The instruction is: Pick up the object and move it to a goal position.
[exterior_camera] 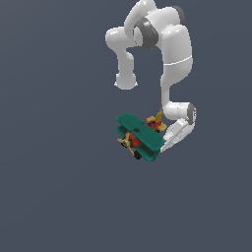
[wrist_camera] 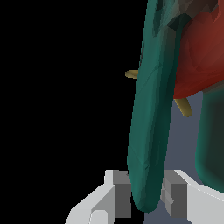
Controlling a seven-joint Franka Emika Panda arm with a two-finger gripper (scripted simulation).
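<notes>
The object is a small toy biplane with teal-green wings, a red body, and a yellow propeller and tail. It sits a little right of the exterior view's middle, its propeller towards the lower left. My gripper reaches in from the exterior view's right at the end of a wing. In the wrist view the tip of a teal wing stands between my two grey fingers, which press on it from both sides. The gripper is shut on that wing. Behind the wing I see the red body and a yellow blade.
My white arm rises above and behind the biplane in the exterior view. A plain dark grey-blue ground fills the rest of that view. Half of the wrist view is black.
</notes>
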